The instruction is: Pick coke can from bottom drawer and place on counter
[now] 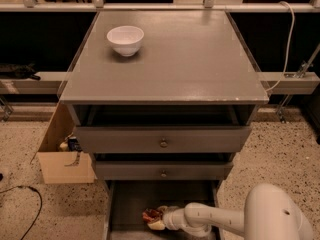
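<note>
Coke can (150, 215): lies low in the open bottom drawer (129, 204), on the dark floor near the drawer's front, left of centre. Red with pale marks; orientation not clear.

Gripper (159, 221): down inside the same drawer, reaching in from the right on the white arm (215, 218). Its tip is right against the can's right side, the can sitting at the gripper's far end. Whether the gripper is closed on the can or merely beside it: cannot tell.

Surface (195, 64): grey cabinet top, well above the can. White bowl (125, 39) stands on its rear left part.

Upper drawer front (163, 140) and middle drawer front (163, 171), each with a knob, sit between surface and bottom drawer. Cardboard box (62, 166) on the floor left of the cabinet.
</note>
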Robot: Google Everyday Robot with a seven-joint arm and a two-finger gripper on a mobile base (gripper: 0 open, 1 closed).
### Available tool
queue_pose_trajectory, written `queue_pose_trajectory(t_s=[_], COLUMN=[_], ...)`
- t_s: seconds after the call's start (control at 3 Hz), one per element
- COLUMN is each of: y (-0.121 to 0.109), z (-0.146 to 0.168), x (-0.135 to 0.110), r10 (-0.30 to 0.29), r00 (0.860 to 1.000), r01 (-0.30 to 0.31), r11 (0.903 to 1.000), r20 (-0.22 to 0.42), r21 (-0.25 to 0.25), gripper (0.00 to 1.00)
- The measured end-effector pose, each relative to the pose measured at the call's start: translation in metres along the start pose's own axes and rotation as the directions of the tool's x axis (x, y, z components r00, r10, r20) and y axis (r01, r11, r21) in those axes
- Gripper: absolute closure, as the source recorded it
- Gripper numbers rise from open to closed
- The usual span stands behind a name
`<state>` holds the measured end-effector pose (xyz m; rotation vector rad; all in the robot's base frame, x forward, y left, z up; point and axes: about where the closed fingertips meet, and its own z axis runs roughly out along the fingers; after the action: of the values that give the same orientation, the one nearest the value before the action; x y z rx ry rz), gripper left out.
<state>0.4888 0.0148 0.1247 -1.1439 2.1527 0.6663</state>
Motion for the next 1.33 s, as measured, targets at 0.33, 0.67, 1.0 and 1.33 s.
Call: queue_pose_trajectory(t_s=[0.33,0.67,1.0,1.33], y=[0.0,0.0,0.0,-0.004], z=[0.0,0.005,0.005,-0.024], x=[0.0,-0.002,-0.002,-0.023], r10=[0.0,0.006,0.006,-0.017], r00=[1.0,1.0,1.0,0.999], r01=[0.0,-0.006,-0.006,0.017], r11=[1.0,0.9999,0.9999,0.9998], r20=[0.0,-0.005,-0.005,0.03], r21=[0.0,-0.013,-0.013,0.013], gripper=[1.0,1.0,1.0,1.0])
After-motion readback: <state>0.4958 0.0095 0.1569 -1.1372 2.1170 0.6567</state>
